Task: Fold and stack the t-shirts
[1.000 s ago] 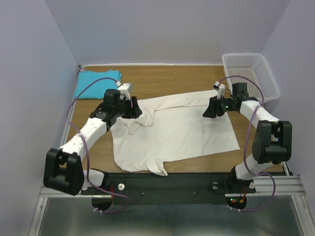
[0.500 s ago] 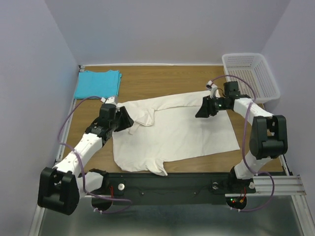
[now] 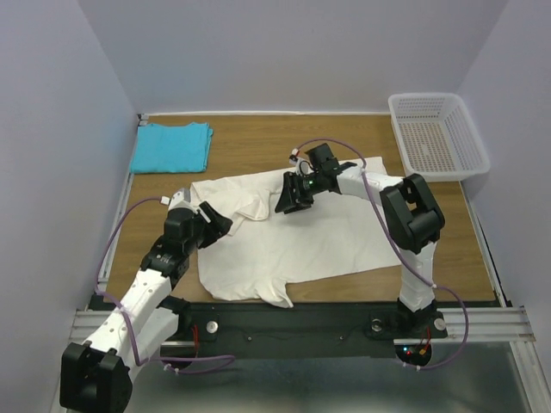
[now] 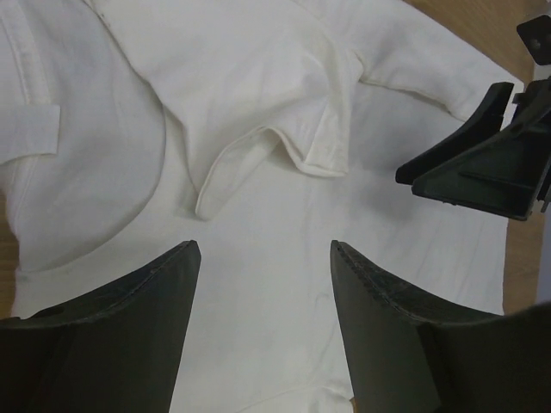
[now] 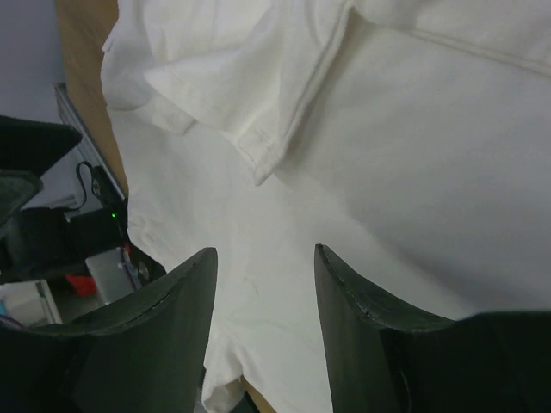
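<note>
Two t-shirts, two grippers, one basket and one table are counted.

Nearest the arm bases, the cream-white t-shirt (image 3: 301,237) is spread over the middle of the wooden table (image 3: 258,142). Its near edge lies at the table's front rim, and one short sleeve is curled there at 6 o'clock. The cloth is plain and softly creased. A second sleeve is folded inward onto the body toward 10 o'clock, and its hemmed cuff is seen as a loose flap in the left wrist view (image 4: 258,86) and the right wrist view (image 5: 430,129).

At 9 o'clock on that shirt the left gripper (image 3: 219,222) is seen at the cloth's edge. Its dark fingers are spread apart in its own camera (image 4: 265,249), with only white fabric between them and nothing clamped.

Farther in, toward 12 o'clock on the shirt, the right gripper (image 3: 288,200) is held just right of the folded sleeve, its arm reaching across from the right. Its fingers are likewise parted (image 5: 265,254) and nothing is pinched. Whether either set of fingertips touches the cloth cannot be told.

At the far left corner, about 10 o'clock, the turquoise t-shirt (image 3: 172,146) is laid folded into a flat rectangle, well apart from the white one.

At the far right corner, about 2 o'clock, the white mesh basket (image 3: 435,138) is placed.
</note>
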`<action>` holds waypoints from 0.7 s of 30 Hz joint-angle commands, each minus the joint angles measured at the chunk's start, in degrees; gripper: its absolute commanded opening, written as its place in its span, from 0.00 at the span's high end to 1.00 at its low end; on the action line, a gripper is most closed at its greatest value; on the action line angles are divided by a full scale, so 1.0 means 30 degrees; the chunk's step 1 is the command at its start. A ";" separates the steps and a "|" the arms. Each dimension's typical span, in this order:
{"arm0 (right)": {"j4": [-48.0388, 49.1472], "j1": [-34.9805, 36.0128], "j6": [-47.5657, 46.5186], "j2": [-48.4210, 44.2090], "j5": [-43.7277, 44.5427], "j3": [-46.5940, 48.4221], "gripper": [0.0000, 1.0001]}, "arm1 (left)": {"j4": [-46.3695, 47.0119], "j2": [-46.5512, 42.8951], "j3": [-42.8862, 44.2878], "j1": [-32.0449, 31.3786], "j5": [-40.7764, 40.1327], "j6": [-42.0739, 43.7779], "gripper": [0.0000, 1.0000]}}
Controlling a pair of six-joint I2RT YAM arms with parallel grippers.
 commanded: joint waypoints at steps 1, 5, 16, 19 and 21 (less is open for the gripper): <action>0.1965 0.0425 0.4981 0.1266 0.1150 0.1210 0.46 | 0.0587 -0.0629 -0.0141 0.0092 0.0027 0.0660 0.28; 0.2054 0.1070 0.6357 0.2614 0.0828 0.2351 0.47 | 0.0967 -0.0542 -0.0257 0.0063 -0.0295 0.0868 0.28; 0.2171 0.1803 0.7649 0.3992 0.0945 0.3088 0.53 | 0.2050 0.0687 -0.0961 0.0064 -0.0062 0.1102 0.34; 0.2230 0.2008 0.7796 0.4022 0.1003 0.2854 0.54 | 0.2286 0.1068 -0.0961 0.0092 -0.0003 0.1132 0.35; 0.2259 0.2096 0.7972 0.4052 0.1120 0.2678 0.57 | 0.2549 0.1273 -0.0961 0.0063 0.0026 0.1103 0.36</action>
